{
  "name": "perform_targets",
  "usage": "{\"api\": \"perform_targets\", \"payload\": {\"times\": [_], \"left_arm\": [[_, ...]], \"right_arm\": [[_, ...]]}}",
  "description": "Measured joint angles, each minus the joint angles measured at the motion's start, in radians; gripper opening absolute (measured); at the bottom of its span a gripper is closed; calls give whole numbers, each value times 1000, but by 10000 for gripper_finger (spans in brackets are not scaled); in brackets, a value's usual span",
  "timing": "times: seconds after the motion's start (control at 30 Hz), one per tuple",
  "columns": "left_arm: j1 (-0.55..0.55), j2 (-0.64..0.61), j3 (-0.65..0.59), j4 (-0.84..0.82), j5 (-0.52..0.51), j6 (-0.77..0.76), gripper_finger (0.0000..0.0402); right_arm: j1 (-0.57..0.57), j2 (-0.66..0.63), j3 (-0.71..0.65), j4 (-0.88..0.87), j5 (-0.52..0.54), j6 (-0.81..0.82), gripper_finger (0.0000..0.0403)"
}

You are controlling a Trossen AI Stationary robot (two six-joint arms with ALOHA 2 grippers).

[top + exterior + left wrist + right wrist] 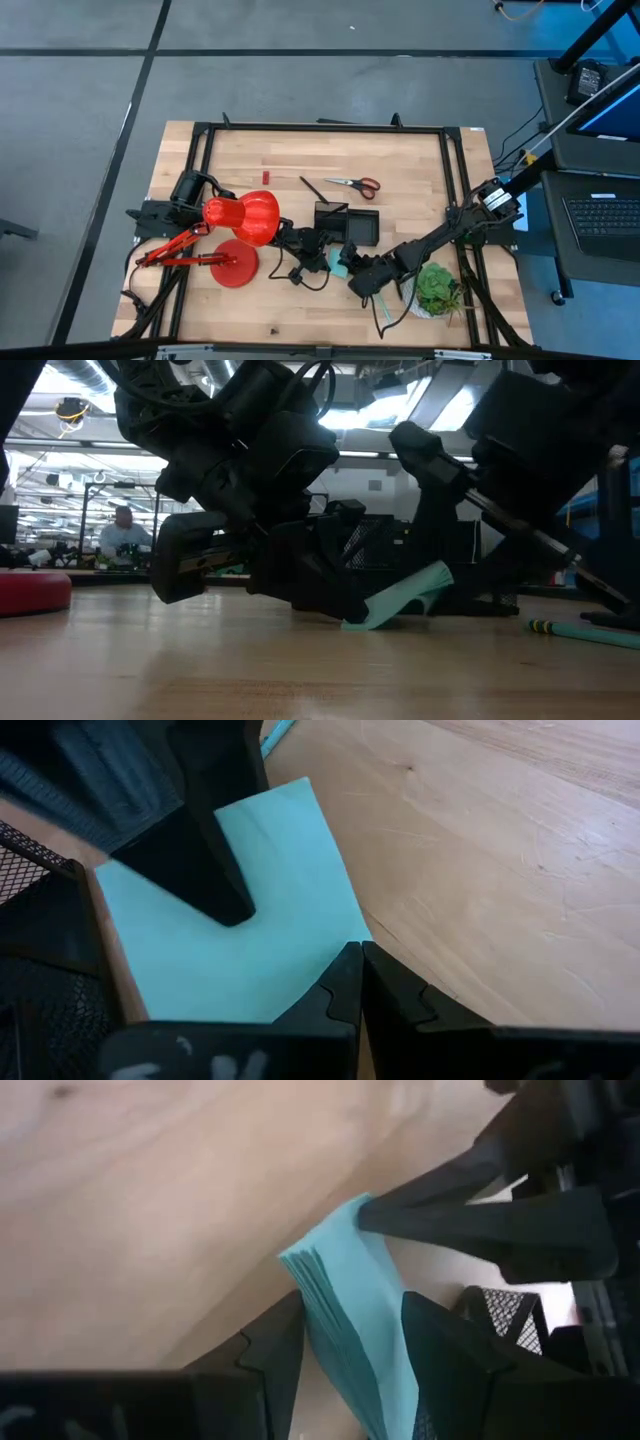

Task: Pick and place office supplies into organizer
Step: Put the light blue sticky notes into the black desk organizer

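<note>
**Two Grippers Meet at a Sticky-Note Pad Beside the Organizer**

From overhead, a pale wooden table sits inside a black frame on a grey floor, a laptop on a stand to its right. A red desk lamp stands at the left and a potted plant at the near right. Red-handled scissors and a thin black pen lie toward the far side, well apart from both arms. The black organizer rests near the centre. Just on its near side, the left gripper and right gripper converge on the light-blue sticky-note pad.

At table height, the pad tilts up off the wood, one edge touching the surface, dark arm parts close around it. A pale teal pen lies to the right. A person sits in the workshop beyond.

The left wrist camera shows the left gripper with fingers pressed together, their tip touching the pad's edge, mesh of the organizer alongside.

The right wrist camera shows the right gripper with fingers parted, one on each face of the pad, not yet gripping it.
</note>
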Motion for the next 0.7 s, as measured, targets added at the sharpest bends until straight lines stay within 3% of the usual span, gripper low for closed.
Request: {"api": "perform_targets", "payload": {"times": [0.7], "left_arm": [[1, 0, 0, 1, 5, 0, 2]], "right_arm": [[-59, -3, 1, 96, -20, -27, 171]]}}
